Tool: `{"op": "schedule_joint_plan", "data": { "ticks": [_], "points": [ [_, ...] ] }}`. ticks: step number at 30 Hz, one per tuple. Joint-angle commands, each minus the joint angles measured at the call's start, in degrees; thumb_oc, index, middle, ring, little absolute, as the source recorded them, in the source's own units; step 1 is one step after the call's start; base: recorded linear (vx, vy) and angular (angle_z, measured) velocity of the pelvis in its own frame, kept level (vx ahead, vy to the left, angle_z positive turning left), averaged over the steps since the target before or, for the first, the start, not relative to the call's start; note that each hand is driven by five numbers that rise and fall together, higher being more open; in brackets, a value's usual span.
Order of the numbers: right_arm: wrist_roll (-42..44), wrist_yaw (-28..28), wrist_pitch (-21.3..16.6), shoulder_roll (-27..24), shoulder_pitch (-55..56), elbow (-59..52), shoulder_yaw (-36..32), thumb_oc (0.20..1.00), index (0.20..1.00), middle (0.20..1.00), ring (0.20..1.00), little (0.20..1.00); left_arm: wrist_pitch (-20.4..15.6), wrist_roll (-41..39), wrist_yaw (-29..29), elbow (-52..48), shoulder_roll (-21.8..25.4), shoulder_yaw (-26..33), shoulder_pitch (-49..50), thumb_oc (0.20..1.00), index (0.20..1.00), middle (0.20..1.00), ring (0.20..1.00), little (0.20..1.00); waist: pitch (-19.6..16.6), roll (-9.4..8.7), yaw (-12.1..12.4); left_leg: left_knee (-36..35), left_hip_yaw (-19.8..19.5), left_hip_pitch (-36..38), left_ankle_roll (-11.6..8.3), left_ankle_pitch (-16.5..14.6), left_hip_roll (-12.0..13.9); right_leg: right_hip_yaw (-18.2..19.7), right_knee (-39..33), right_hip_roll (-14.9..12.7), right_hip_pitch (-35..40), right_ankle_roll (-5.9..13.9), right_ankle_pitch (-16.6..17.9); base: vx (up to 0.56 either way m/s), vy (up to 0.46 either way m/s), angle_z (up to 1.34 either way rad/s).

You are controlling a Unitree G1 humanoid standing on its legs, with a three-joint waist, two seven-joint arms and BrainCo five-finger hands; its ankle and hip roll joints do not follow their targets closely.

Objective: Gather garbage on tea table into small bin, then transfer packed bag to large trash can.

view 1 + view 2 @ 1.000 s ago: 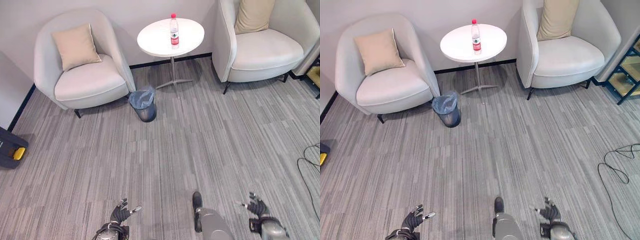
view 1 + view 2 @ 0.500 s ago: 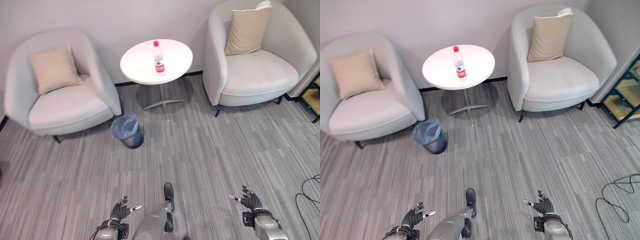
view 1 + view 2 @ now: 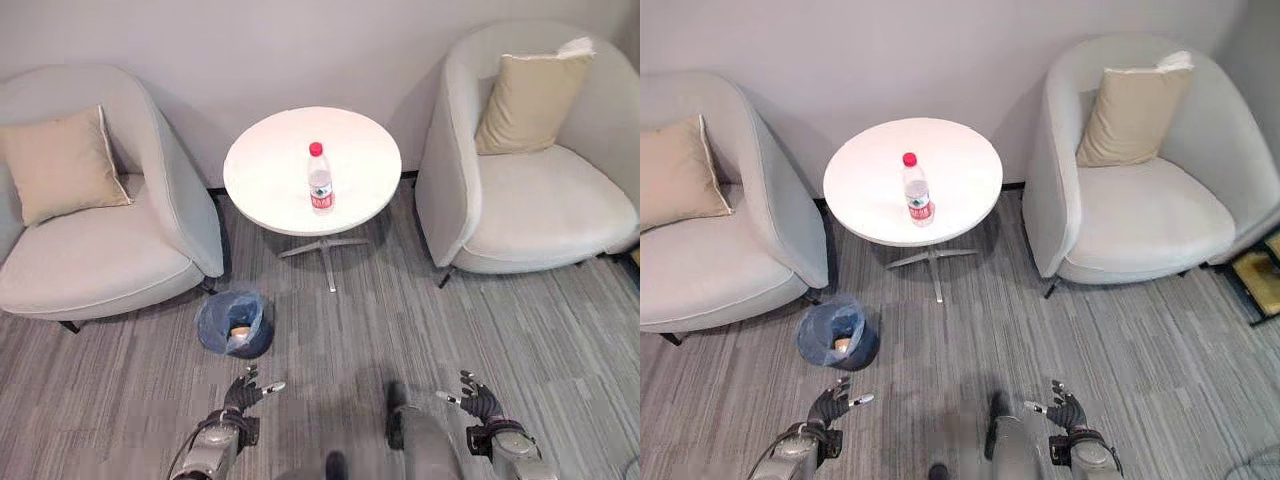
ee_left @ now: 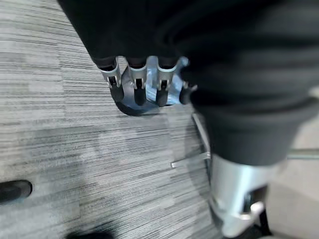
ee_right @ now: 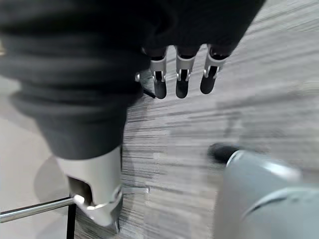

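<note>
Left hand (image 3: 242, 394): fingers spread, relaxed, holding nothing, low over the carpet (image 3: 330, 340). Right hand (image 3: 478, 402): likewise spread and empty. One small bin (image 3: 233, 324), blue-lined, at 11 o'clock from the left hand; the eye views show a scrap inside, the left wrist view its rim past the fingertips. One bottle (image 3: 319, 178), upright, near the table's front edge, 12 o'clock. Two armchairs (image 3: 90, 250), two cushions (image 3: 60, 165).

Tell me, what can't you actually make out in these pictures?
- Contents of the small dark bin with a blue bag: one pale scrap shows in the left eye view, too small to identify.
- Clear plastic bottle with red cap on the round white table: fill level too small to judge.
</note>
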Motion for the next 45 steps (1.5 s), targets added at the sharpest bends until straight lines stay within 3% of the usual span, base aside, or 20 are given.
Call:
{"op": "schedule_joint_plan", "data": {
  "ticks": [1, 3, 4, 5, 6, 7, 8, 10, 11, 14, 17, 18, 20, 24, 28, 33, 39, 45],
  "points": [
    [-0.82, -0.58, -1.4, -2.87, -1.51, -1.73, -0.79, 1.0, 1.0, 1.0, 1.0, 1.0, -1.79, 3.58, 0.32, -0.74, 0.06, 0.36, -0.4, 1.0, 1.0, 1.0, 1.0, 1.0, 1.03, -0.73, -2.28, 5.47, -0.03, -2.67, -4.64, -3.03, -0.9, 0.24, -9.49, 0.23, 5.49, 3.08, 6.63, 0.43, -0.144, 0.57],
    [-0.71, -0.38, -1.45, -3.06, -0.94, -1.56, -1.01, 1.0, 1.0, 1.0, 1.0, 1.0, -1.9, 3.71, 0.03, -0.54, 0.2, 0.27, -0.2, 1.0, 1.0, 1.0, 1.0, 1.0, 0.59, -0.89, -2.55, 5.83, -1.03, -1.6, -4.89, -3.96, -1.08, 0.86, -9.37, 0.15, 6.26, 2.88, 7.06, 0.51, -0.222, 0.55],
    [-0.79, 0.02, -1.32, -3.27, 0.77, -1.59, -1.63, 1.0, 1.0, 1.0, 1.0, 1.0, -2.04, 4.18, -0.35, -0.77, 0.16, 0.22, 0.72, 1.0, 1.0, 1.0, 1.0, 1.0, -0.6, -0.91, -3.35, 7.44, -2.68, 0.42, -5.85, -5.05, -0.36, 3.1, -7.44, 0.29, 6.98, 2.05, 8.46, 0.58, -0.319, 0.95],
    [-0.68, 0.06, -1.6, -3.61, 0.88, -1.38, -1.72, 1.0, 1.0, 1.0, 1.0, 1.0, -2.04, 4.69, -0.58, -0.44, 0.07, -0.12, 0.72, 1.0, 1.0, 1.0, 1.0, 1.0, -1.07, -0.41, -3.64, 9.4, -2.78, 0.16, -6.83, -4.35, 0.69, 2.99, -6.84, 0.48, 7.61, 1.53, 8.49, 0.53, -0.342, 1.12],
    [-0.27, -0.1, -1.9, -3.81, 1.02, -1.55, -2.06, 1.0, 1.0, 1.0, 1.0, 1.0, -2.03, 4.57, -0.59, -0.52, 0.09, -0.47, 0.57, 1.0, 1.0, 1.0, 1.0, 1.0, -1.05, 0.03, -3.92, 13.48, -2.33, -1.2, -8.19, -2.42, 2.2, 3.38, -5.9, 0.8, 8.42, 0.76, 8.54, 0.21, -0.182, 1.16],
    [-0.27, -0.1, -1.9, -3.77, 1.0, -1.54, -2.05, 1.0, 1.0, 1.0, 1.0, 1.0, -2.03, 4.57, -0.59, -0.52, 0.13, -0.45, 0.57, 1.0, 1.0, 1.0, 1.0, 1.0, -1.2, -0.17, -4.03, 13.43, -2.43, -1.41, -8.17, -2.23, 1.99, 3.37, -5.92, 0.56, 8.24, 0.78, 8.61, 0.26, -0.285, 0.96],
    [0.83, -0.37, -2.27, -4.87, 0.06, -1.46, -1.76, 1.0, 1.0, 1.0, 1.0, 1.0, -1.76, 3.72, -0.93, -1.13, 0.09, -0.94, 0.24, 1.0, 1.0, 1.0, 1.0, 1.0, -0.58, -0.11, -3.93, 27.53, 0.79, -8.06, -9.3, 4.12, 4.91, 2.48, -5.78, 0.68, 11.66, -1.68, 6.21, 0.17, -0.194, 0.55],
    [1.06, -0.3, -2.0, -4.97, 0.18, -1.62, -1.71, 1.0, 1.0, 1.0, 1.0, 1.0, -1.67, 3.54, -0.88, -1.05, 0.16, -0.83, -0.1, 1.0, 1.0, 1.0, 1.0, 1.0, -0.68, -0.3, -3.74, 28.17, 2.04, -9.28, -9.06, 5.57, 6.06, 2.51, -6.09, 0.85, 13.22, -2.41, 5.04, 0.23, -0.173, -0.1],
    [0.67, -0.4, -1.84, -5.32, 0.04, -0.93, -1.48, 1.0, 1.0, 1.0, 1.0, 1.0, -1.55, 3.05, -0.86, -0.23, -0.15, -0.82, -0.85, 1.0, 1.0, 1.0, 1.0, 1.0, -0.64, -0.43, -3.03, 25.46, 4.18, -11.19, -8.27, 4.41, 6.71, 1.85, -6.74, 0.71, 15.29, -2.7, 3.35, 0.26, -0.105, -0.18],
    [0.24, -0.31, -1.78, -5.88, 0.31, -1.01, -1.66, 1.0, 1.0, 1.0, 1.0, 1.0, -1.34, 3.34, -0.91, 0.91, -0.58, -1.32, -1.85, 1.0, 1.0, 1.0, 1.0, 1.0, -0.62, -0.92, -2.45, 18.39, 5.47, -14.11, -8.06, 2.63, 6.63, 0.74, -7.12, -0.46, 17.49, -2.36, 1.37, 0.16, -0.007, 0.31],
    [-0.23, -0.5, -1.71, -6.18, 0.49, -1.73, -1.48, 1.0, 1.0, 1.0, 1.0, 1.0, -1.1, 3.98, -0.93, 1.41, -0.73, -2.0, -2.49, 1.0, 1.0, 1.0, 1.0, 1.0, -0.24, -1.08, -2.4, 13.58, 6.55, -16.66, -8.64, 5.39, 7.62, -0.05, -7.38, -0.82, 19.51, -2.37, 0.17, 0.16, 0.038, 0.38],
    [-0.76, -0.64, -1.63, -6.16, 0.76, -2.99, -1.21, 1.0, 1.0, 1.0, 1.0, 1.0, -0.94, 4.38, -0.86, 1.55, -0.77, -2.31, -2.64, 1.0, 1.0, 1.0, 1.0, 1.0, 0.21, -0.89, -2.03, 10.35, 7.43, -18.2, -9.42, 8.74, 8.36, -0.4, -7.43, -0.55, 21.46, -2.4, -0.74, 0.2, 0.087, 0.51],
    [-1.97, -0.94, -1.47, -6.28, 0.68, -4.48, -0.63, 1.0, 1.0, 1.0, 1.0, 1.0, -0.86, 4.36, -0.36, 0.84, -0.6, -2.08, -2.27, 1.0, 1.0, 1.0, 1.0, 1.0, 0.68, -0.55, -0.92, 9.2, 5.89, -20.48, -9.76, 10.63, 7.81, 0.37, -6.85, -0.11, 23.19, -2.41, -1.76, 0.24, 0.144, 0.02],
    [-5.6, 0.18, -1.41, -6.18, 0.53, -7.34, 0.63, 1.0, 1.0, 1.0, 1.0, 1.0, -0.9, 4.48, -0.7, 1.05, -0.61, -1.49, -0.92, 1.0, 1.0, 1.0, 1.0, 1.0, -0.52, -0.28, -0.24, 7.08, 4.13, -17.78, -8.77, 9.22, 6.09, 1.58, -4.42, -0.9, 24.13, -1.43, -3.02, 0.21, 0.182, -0.31],
    [-8.74, 1.72, -1.92, -7.45, -0.14, -15.91, 2.35, 1.0, 1.0, 1.0, 1.0, 1.0, -1.11, 5.63, -0.98, 1.41, 1.33, -0.28, -1.44, 1.0, 1.0, 1.0, 1.0, 1.0, -1.65, -1.41, 0.75, 8.75, 5.53, -16.68, -6.68, 6.01, 4.02, 3.78, -2.1, -3.24, 23.88, 0.05, -3.57, 0.21, 0.214, -0.07],
    [-11.98, 2.88, -2.79, -9.21, -1.25, -22.96, 4.31, 1.0, 1.0, 1.0, 1.0, 1.0, -1.54, 5.82, -0.64, 0.39, 2.11, 0.89, -1.19, 1.0, 1.0, 1.0, 1.0, 1.0, -2.29, -1.61, 1.37, 9.28, 6.21, -16.32, -5.87, 4.48, 3.29, 4.17, -2.02, -4.19, 23.64, 0.93, -3.16, 0.09, 0.091, -0.08],
    [-18.68, 3.37, -4.84, -12.65, -6.12, -34.89, 8.48, 1.0, 1.0, 1.0, 1.0, 1.0, -2.07, 6.02, -0.15, 0.87, 1.56, 1.96, -0.01, 1.0, 1.0, 1.0, 1.0, 1.0, -3.15, -1.74, 2.48, 8.27, 6.58, -15.52, -5.34, 3.91, 3.01, 4.07, -3.34, -4.88, 23.67, 1.51, -2.34, 0.08, 0.032, 0.01],
    [-22.11, -0.12, -3.74, -12.28, -15.48, -32.09, 11.21, 1.0, 1.0, 1.0, 1.0, 1.0, -2.37, 5.7, -0.46, -0.07, 2.19, 1.6, 2.08, 1.0, 1.0, 1.0, 1.0, 1.0, -3.33, -1.04, 4.74, 5.35, 5.38, -15.23, -5.48, 4.94, 2.58, 1.97, -6.27, -5.08, 24.16, 1.73, -1.63, 0.07, -0.01, 0.1]
  ]
}}
